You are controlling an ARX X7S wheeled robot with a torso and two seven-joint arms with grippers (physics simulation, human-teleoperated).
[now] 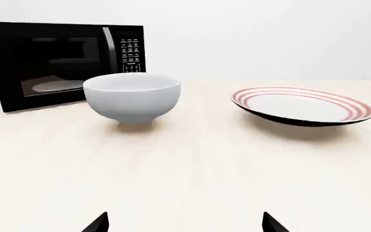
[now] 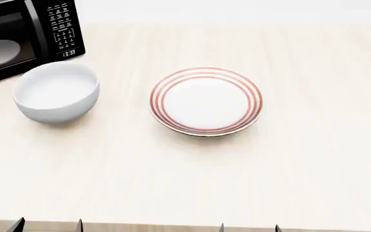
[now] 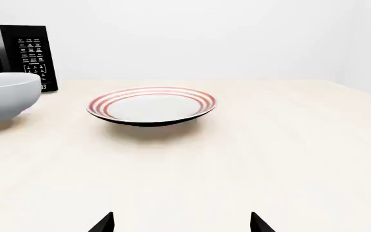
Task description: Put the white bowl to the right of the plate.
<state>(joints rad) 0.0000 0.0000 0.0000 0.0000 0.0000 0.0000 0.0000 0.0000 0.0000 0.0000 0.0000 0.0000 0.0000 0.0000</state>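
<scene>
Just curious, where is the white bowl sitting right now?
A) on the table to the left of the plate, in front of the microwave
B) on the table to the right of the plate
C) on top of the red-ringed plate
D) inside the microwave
A: in the head view the white bowl stands on the table left of the plate, just in front of the black microwave, touching neither.

The plate (image 3: 152, 106) with red rings sits flat on the pale wooden desk (image 3: 276, 145), well in from its far edge. The white bowl (image 3: 5, 102), cut off by the frame, stands apart from it, toward the black microwave (image 3: 19, 57). The right gripper (image 3: 181, 223) shows only two dark fingertips (image 3: 102, 223), spread apart, apparently holding nothing.
</scene>
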